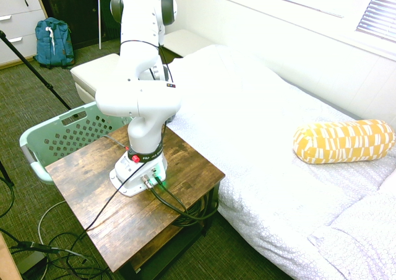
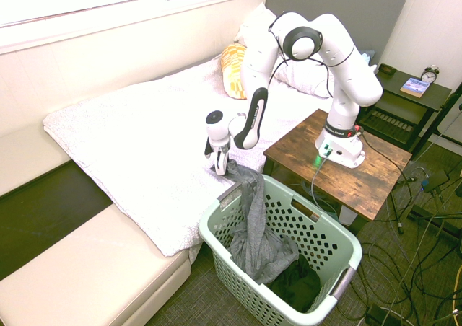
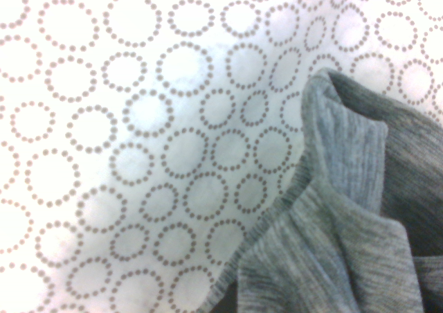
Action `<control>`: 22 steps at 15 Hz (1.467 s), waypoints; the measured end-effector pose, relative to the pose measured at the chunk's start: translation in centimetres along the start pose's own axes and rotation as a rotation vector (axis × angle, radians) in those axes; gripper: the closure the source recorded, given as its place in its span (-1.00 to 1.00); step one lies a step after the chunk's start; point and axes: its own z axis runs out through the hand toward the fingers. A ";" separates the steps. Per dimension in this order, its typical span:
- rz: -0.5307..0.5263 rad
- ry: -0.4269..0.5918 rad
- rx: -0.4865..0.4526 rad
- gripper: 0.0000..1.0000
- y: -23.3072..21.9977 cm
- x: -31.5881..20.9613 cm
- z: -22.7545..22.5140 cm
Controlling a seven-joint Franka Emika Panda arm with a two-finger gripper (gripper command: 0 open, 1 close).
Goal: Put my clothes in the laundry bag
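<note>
basket holds grey garment draped over rim, gripper above.

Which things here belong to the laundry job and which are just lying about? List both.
Job:
grey garment, draped over the basket rim, one end on the bed
mint-green laundry basket
gripper

Lying about:
yellow patterned pillow
teal backpack
alarm clock
book
white bedspread
</note>
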 end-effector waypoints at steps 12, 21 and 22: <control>0.003 -0.014 0.019 1.00 -0.3 0.2 -0.2; -0.050 0.121 0.143 1.00 -2.2 -9.0 -13.8; -0.068 0.139 0.140 1.00 -2.3 -11.9 -14.9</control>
